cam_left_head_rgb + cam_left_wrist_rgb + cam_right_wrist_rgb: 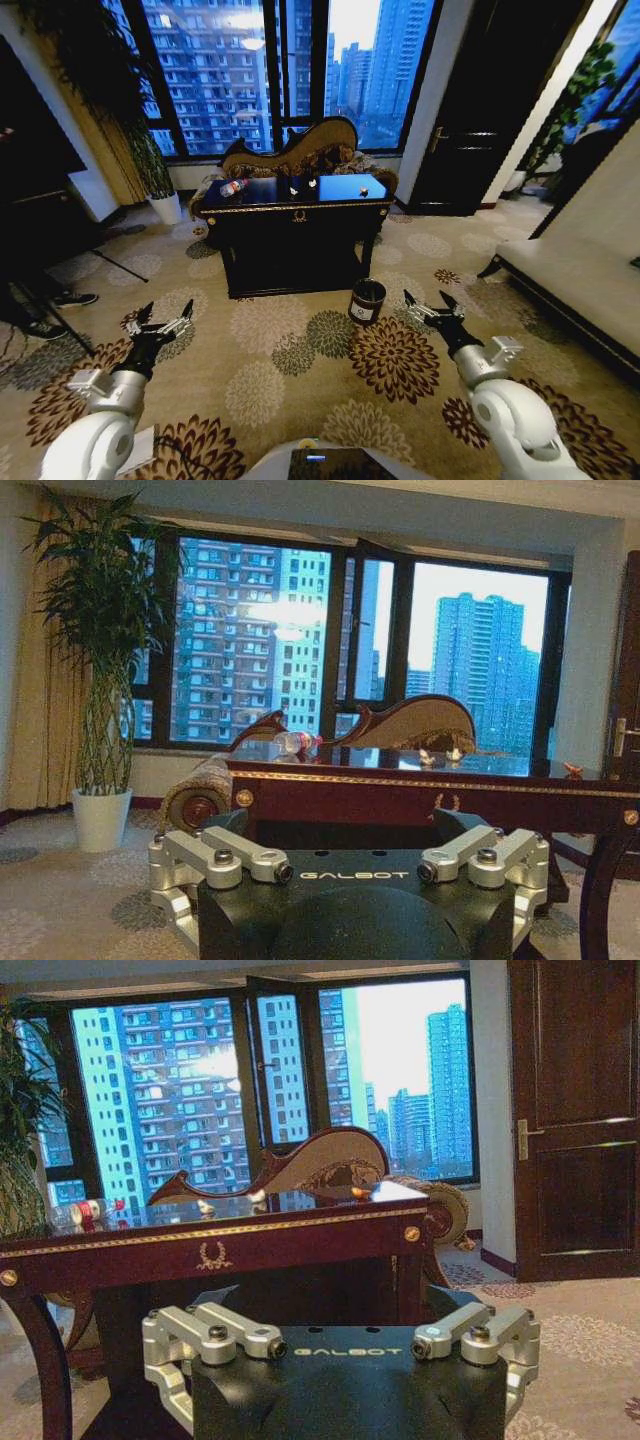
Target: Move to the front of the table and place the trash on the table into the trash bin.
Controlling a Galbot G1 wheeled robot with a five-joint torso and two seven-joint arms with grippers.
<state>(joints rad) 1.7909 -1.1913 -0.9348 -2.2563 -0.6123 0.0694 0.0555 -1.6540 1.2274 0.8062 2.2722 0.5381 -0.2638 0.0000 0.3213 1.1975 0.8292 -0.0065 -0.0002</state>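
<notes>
The glossy black table point(297, 216) with gold trim stands ahead across the carpet. On its top lie the trash: a clear bottle with a red label point(233, 187) at the left end and small scraps point(363, 191) toward the middle and right. The black trash bin point(367, 300) sits on the floor by the table's front right leg. My left gripper point(166, 318) hangs open and empty low on the left. My right gripper point(430, 304) is open and empty too, just right of the bin. The left wrist view shows the bottle point(297, 742) and scraps point(428, 757) on the table point(430, 785).
A carved sofa point(300, 150) stands behind the table by the windows. A potted plant point(165, 207) is at the back left, a dark door point(480, 120) at the back right. A pale bench point(575, 275) runs along the right. Tripod legs and shoes point(60, 300) are on the left.
</notes>
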